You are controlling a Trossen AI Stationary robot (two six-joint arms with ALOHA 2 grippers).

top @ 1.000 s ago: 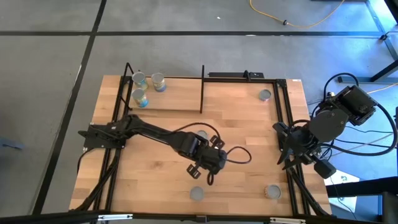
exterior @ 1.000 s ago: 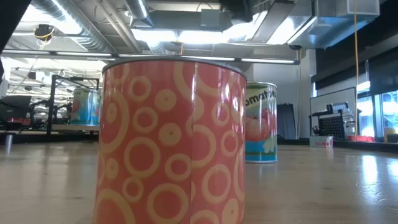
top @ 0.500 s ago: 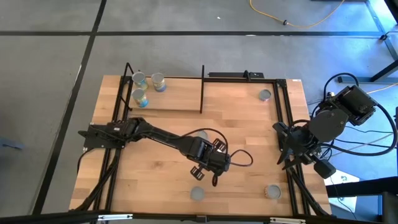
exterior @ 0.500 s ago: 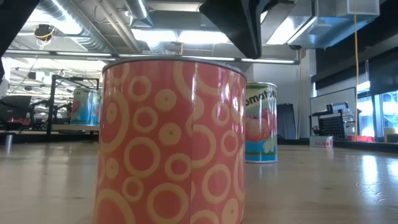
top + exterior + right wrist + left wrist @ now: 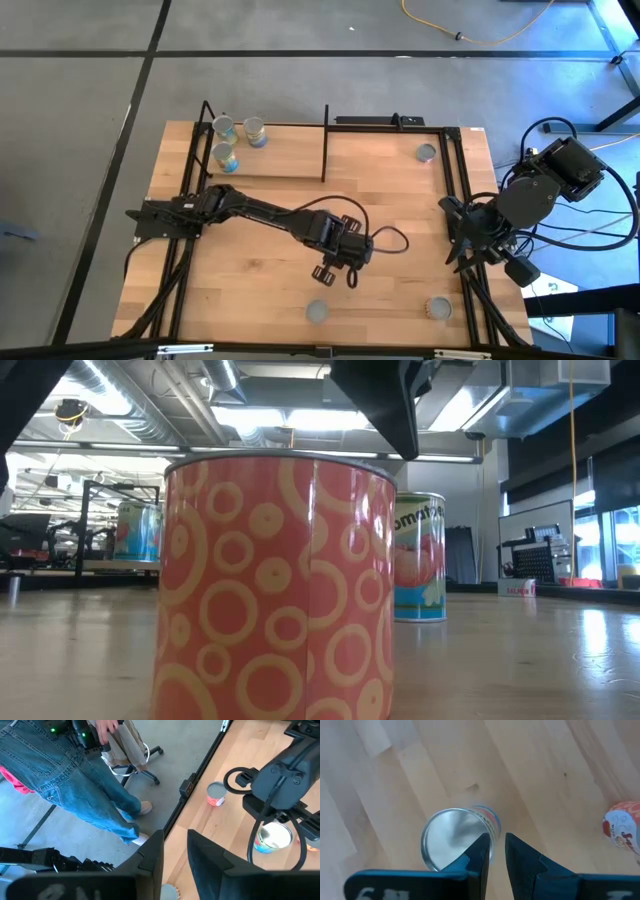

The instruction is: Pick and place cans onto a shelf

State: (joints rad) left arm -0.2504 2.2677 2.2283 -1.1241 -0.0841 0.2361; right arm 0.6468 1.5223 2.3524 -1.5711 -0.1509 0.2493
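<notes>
Three cans on shelf, four on table

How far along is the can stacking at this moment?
Done: three cans stand on the shelf. In hand: nothing is gripped; the left hand hovers empty above a silver-topped can. Left: that can, the orange-red can beside it and the far can, at least. The right hand waits at the table's right edge.

Six cans show from above: three on the one shelf, three elsewhere on the table.
</notes>
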